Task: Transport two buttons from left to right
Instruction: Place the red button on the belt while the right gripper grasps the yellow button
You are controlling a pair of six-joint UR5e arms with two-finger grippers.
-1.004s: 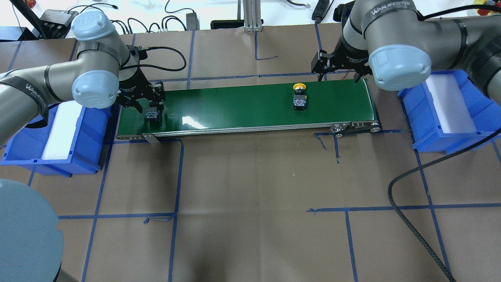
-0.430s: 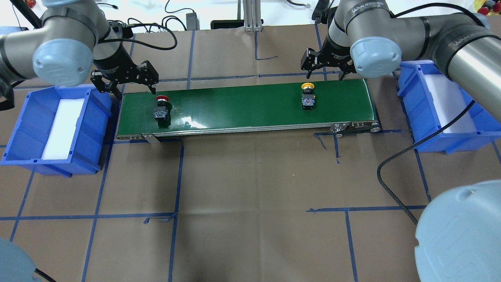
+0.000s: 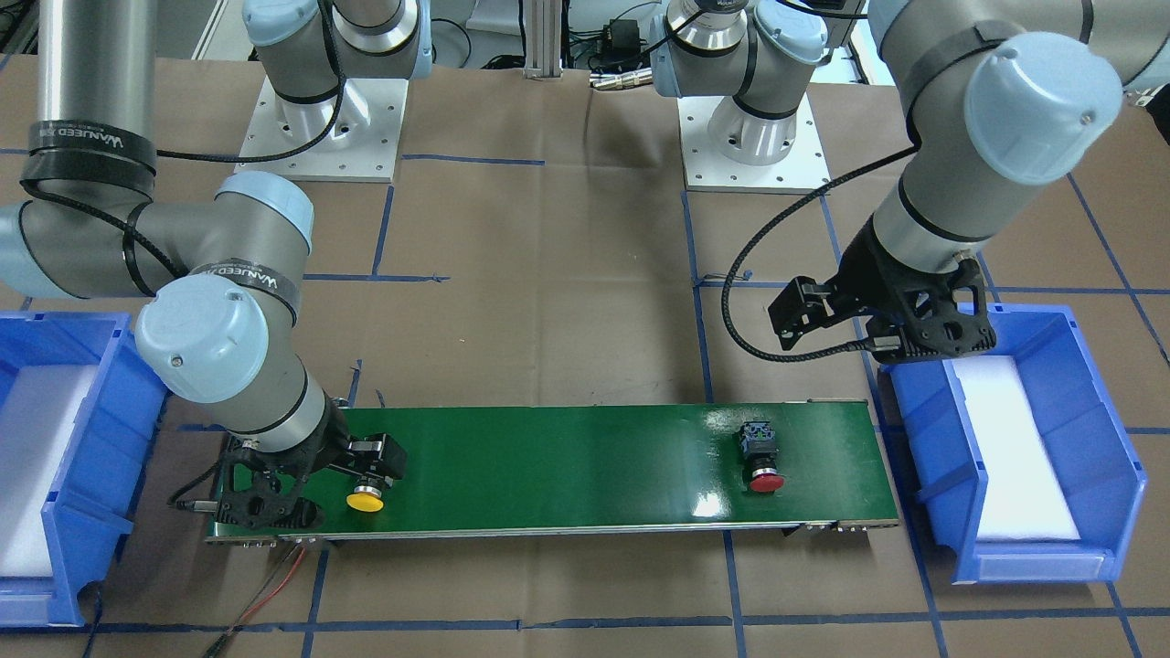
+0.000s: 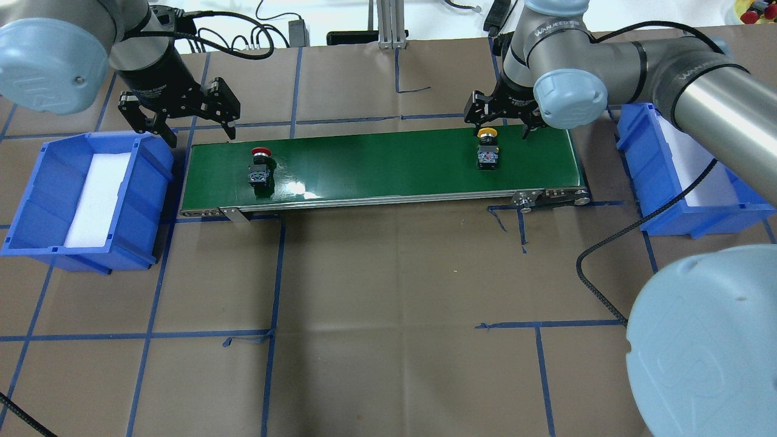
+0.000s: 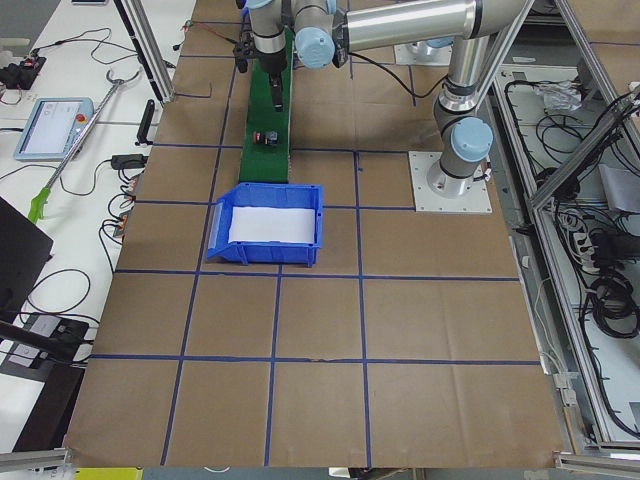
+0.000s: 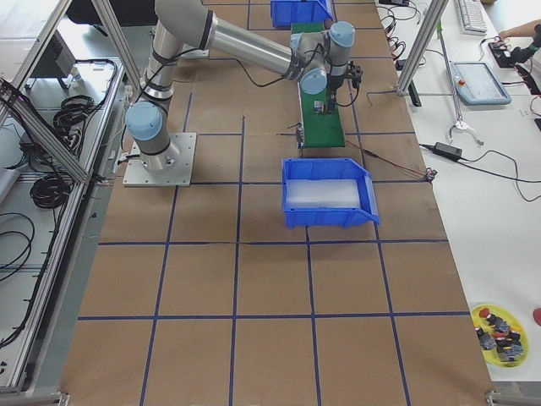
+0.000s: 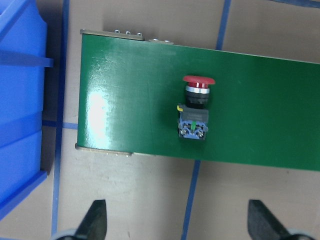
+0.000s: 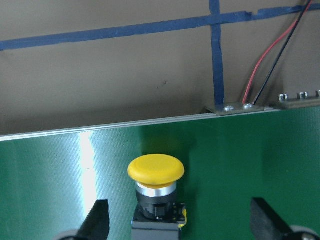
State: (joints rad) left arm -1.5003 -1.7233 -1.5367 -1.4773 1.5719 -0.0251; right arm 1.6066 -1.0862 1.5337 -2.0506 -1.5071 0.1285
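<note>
Right gripper (image 4: 499, 127): jaws spread wide and holding nothing, low over the belt's right end. In the wrist view a fingertip (image 8: 97, 220) stands clear on each side of the yellow button.
Yellow button (image 4: 487, 152): lies on the green conveyor belt (image 4: 376, 164) near its right end, cap towards the far edge, between the open fingers with a gap on each side.
Left gripper (image 4: 202, 136): jaws wide apart and empty, over the brown paper by the belt's far left corner, just beside the left blue bin (image 4: 36, 188).
Red button (image 4: 260, 167): on the belt near its left end, cap towards the far edge, apart from the left gripper.
Right blue bin (image 4: 716, 218): past the belt's right end, white-lined, with a black cable (image 4: 607, 249) trailing across its front.
</note>
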